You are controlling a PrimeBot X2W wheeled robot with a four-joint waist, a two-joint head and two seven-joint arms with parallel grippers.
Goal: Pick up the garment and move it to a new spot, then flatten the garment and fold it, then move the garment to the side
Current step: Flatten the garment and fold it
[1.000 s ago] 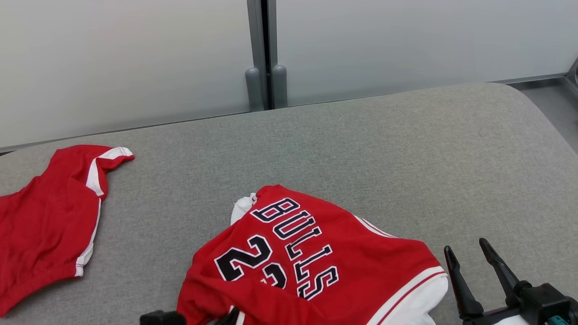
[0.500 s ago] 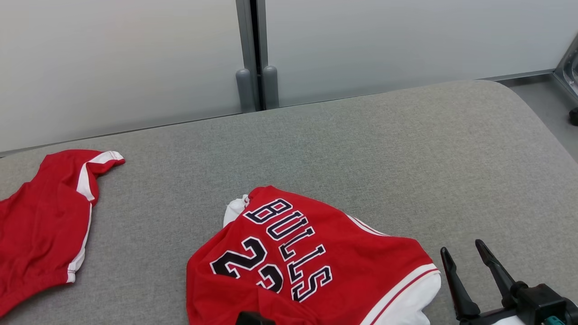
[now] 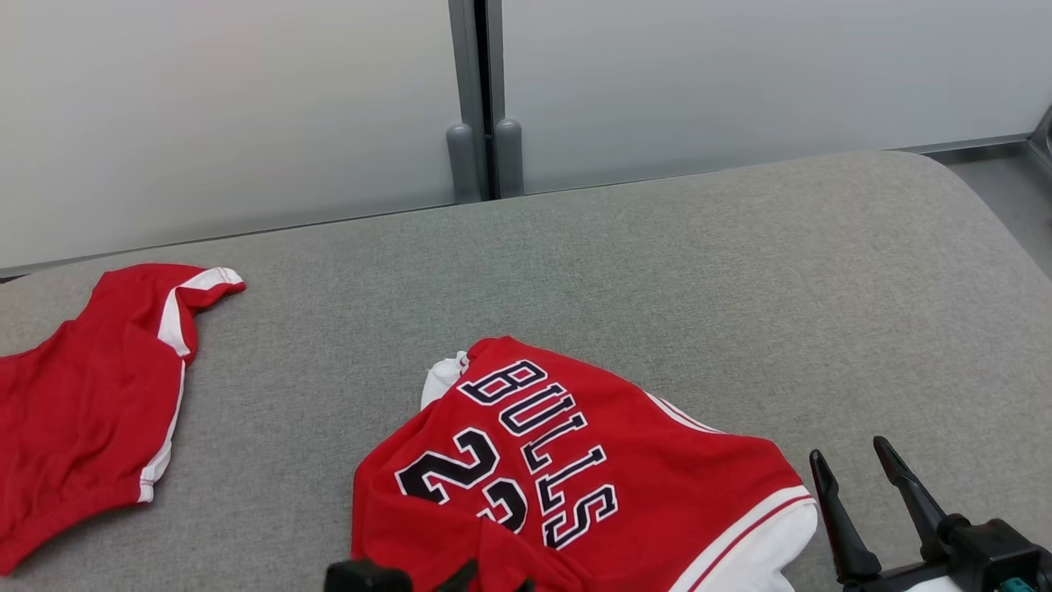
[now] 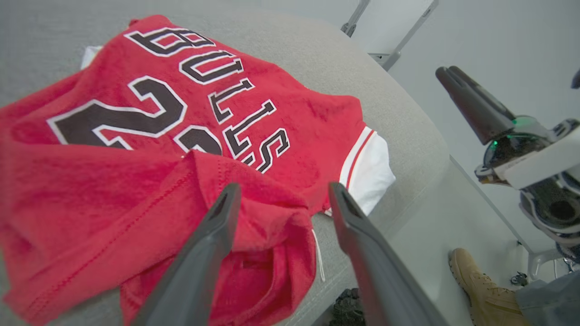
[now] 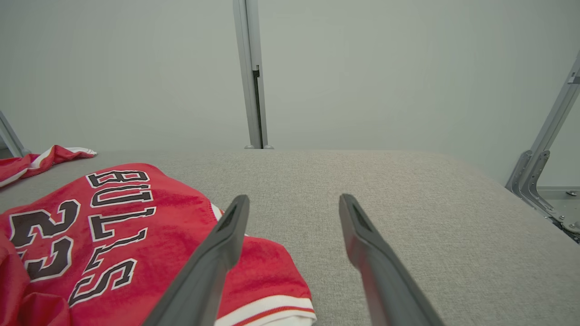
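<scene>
Both fingers of my left gripper, pinched shut a second ago, now stand wide apart over the folded-over edge of the red Bulls jersey, gripping nothing. The jersey lies rumpled at the near edge of the grey table. My right gripper hovers just beside it, spread open and empty.

The right gripper has two long, tapering, matt dark-grey fingers on a blocky black housing with a small teal mark, a green light and a white forearm shell, and the left gripper has matching fingers.
</scene>
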